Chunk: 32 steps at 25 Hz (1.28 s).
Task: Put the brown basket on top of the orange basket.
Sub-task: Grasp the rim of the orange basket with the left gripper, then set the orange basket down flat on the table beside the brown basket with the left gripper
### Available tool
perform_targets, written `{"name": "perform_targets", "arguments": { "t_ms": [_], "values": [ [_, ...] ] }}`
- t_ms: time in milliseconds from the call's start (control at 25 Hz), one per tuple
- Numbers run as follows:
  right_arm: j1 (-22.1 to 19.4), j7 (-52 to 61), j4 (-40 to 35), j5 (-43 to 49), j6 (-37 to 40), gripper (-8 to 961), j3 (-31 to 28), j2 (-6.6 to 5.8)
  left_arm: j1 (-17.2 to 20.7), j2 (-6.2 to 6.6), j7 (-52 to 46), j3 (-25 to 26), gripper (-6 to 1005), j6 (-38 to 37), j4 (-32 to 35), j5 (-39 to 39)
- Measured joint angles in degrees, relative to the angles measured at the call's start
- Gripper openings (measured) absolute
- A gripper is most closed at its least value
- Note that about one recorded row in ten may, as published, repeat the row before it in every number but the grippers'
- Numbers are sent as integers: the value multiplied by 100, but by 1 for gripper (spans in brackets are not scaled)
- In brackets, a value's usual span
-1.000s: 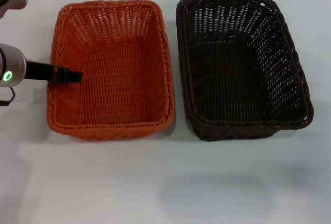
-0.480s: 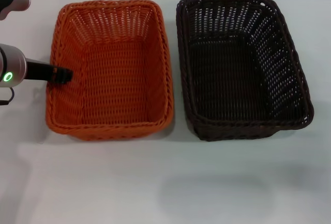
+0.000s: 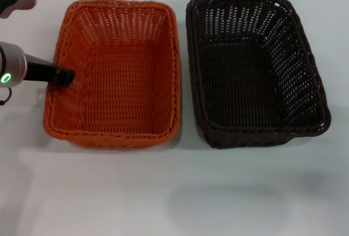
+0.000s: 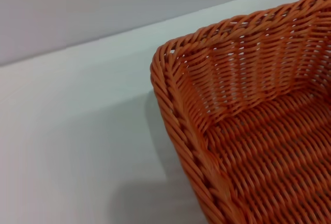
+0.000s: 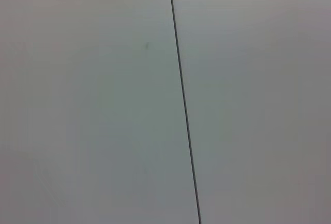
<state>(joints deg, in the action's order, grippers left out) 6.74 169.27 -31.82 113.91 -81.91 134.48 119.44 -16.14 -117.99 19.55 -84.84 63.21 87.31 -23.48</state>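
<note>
Left gripper (image 3: 64, 76) at orange basket (image 3: 114, 72) rim, fingers' state unclear; wrist cam: corner only.

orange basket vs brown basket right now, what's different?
Colour: the orange basket is bright orange, the brown basket dark brown, almost black.
Position: the orange basket sits on the robot's left of the white table, the brown basket on its right, side by side, not stacked.
Contact: the left gripper is at the orange basket's left rim; nothing is at the brown basket.
Shared: both are rectangular, woven, upright, empty, with braided rims and similar size.
</note>
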Motion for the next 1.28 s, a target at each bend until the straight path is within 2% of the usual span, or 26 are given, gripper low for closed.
{"name": "perform_targets", "arguments": {
  "t_ms": [200, 240, 280, 320, 400, 440, 480, 520, 680, 800, 880, 920, 1080, 1280],
  "values": [
    [-15, 1, -6, 0, -32, 832, -10, 0, -182, -6, 532, 282, 261, 124, 20, -21],
    [-19, 1, -11, 0, -40, 832, -14, 0, -253, -7, 740, 452, 260, 160, 21, -47],
    [-24, 0, -16, 0, -45, 832, -17, 0, -392, 1, 1299, 877, 260, 234, 3, -339],
    [-24, 0, -16, 0, -45, 832, -17, 0, -392, 1, 1299, 877, 256, 234, 3, -339],
    [-28, 1, -19, 0, -48, 832, -18, 0, -615, 9, 2279, 1542, 249, 503, -63, -928],
    [-31, 1, -23, 0, -53, 832, -18, 0, -615, 9, 2279, 1542, 246, 503, -63, -928],
    [-34, 1, -32, 0, -72, 832, -19, -2, -829, 10, 2724, 1951, 242, 759, -161, -1113],
    [-34, 1, -32, 0, -72, 832, -19, -2, -829, 10, 2724, 1951, 239, 759, -161, -1113],
    [-39, 1, -28, 0, -127, 832, -18, -8, -1486, 50, 3637, 2791, 219, 1532, -603, -1213],
    [-41, 1, -28, 0, -129, 831, -14, -8, -1629, 64, 3847, 2937, 194, 1736, -738, -1270],
    [-42, 0, -37, 0, -131, 831, -12, -9, -2050, 86, 4571, 3315, 184, 2410, -1104, -1661],
    [-42, 0, -37, 0, -131, 831, -12, -9, -2050, 86, 4571, 3315, 182, 2410, -1104, -1661],
    [-31, 1, -41, 0, -132, 831, 15, -9, -2450, 120, 5129, 3405, 177, 2780, -1442, -1908],
    [-42, 0, -31, 0, -133, 831, 25, -4, -2710, 107, 5607, 3412, 194, 2955, -1491, -1893]
  ]
}}
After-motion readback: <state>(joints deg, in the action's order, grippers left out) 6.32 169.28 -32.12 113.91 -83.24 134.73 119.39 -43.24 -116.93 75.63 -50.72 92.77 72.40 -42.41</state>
